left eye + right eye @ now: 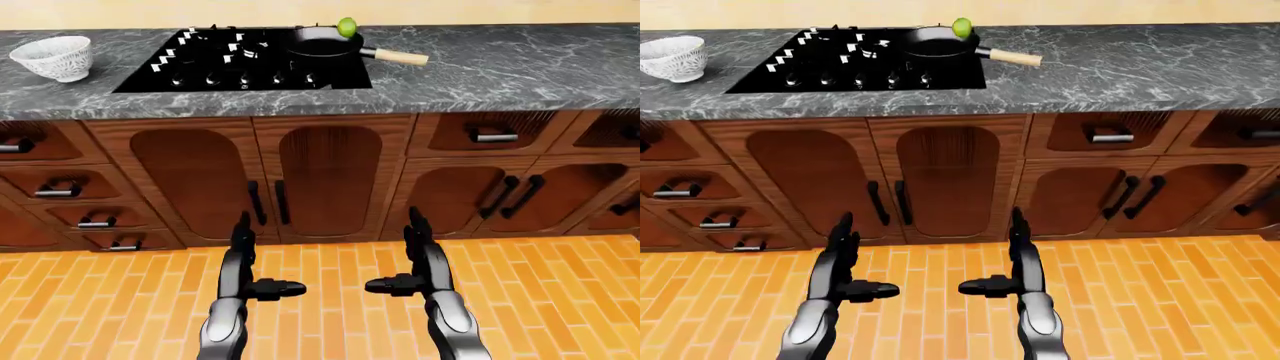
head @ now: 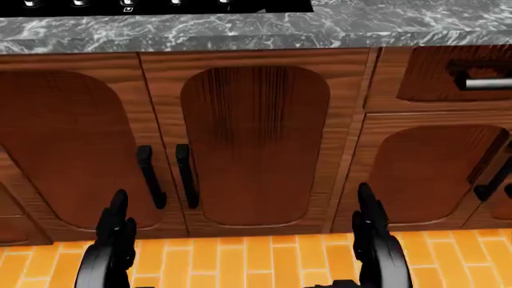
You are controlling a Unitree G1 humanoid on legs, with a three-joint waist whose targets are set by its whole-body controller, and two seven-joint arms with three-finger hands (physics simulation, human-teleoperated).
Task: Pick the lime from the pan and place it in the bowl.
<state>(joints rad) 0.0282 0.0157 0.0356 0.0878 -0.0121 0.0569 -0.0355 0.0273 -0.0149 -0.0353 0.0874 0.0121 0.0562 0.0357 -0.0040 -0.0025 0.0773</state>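
A green lime rests at the far rim of a black pan with a wooden handle, on the black stove at the top of the left-eye view. A white bowl stands on the grey marble counter at the top left. My left hand and right hand are both open and empty, held low over the orange floor, well short of the counter.
Wooden cabinet doors with black handles face me below the counter. Drawers stand at the left and further doors at the right. An orange brick floor lies between me and the cabinets.
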